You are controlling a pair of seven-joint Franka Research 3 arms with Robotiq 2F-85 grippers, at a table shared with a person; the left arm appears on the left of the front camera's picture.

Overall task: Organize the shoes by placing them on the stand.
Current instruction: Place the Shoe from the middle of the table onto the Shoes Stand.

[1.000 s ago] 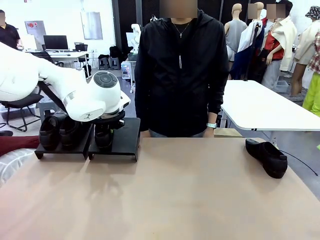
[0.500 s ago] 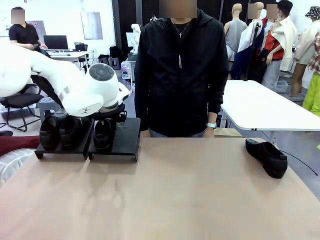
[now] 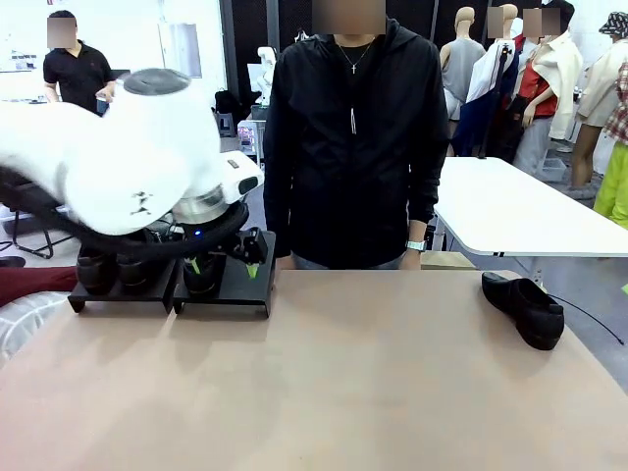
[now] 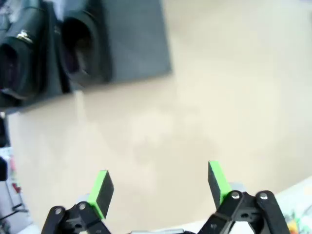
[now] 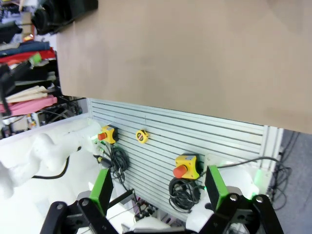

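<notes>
1. Front view: 3 black loafers (image 3: 132, 275) sit on the black stand (image 3: 245, 291) at the table's far left. The 4th loafer (image 3: 525, 309) lies alone on the tan table (image 3: 343, 373), far right, well apart from the stand. The left gripper (image 3: 228, 259) hangs high over the bare table, back from the stand and shoe no. 3.
2. Left wrist view: the left gripper (image 4: 160, 183) has its jaws wide apart w/ nothing btwn them. Two loafers and the stand (image 4: 134, 44) are in the top left corner.
3. Right wrist view: the right gripper (image 5: 158, 189) is also spread and empty. It is off the table edge, over a slatted panel (image 5: 195, 131) w/ red stop buttons (image 5: 181, 170).
4. Step: I think shoe 3 is done, 1 to go. Next: a gripper must reach the 4th loafer, pinch its side, lift it, and set it in the free spot beside shoe 3.
</notes>
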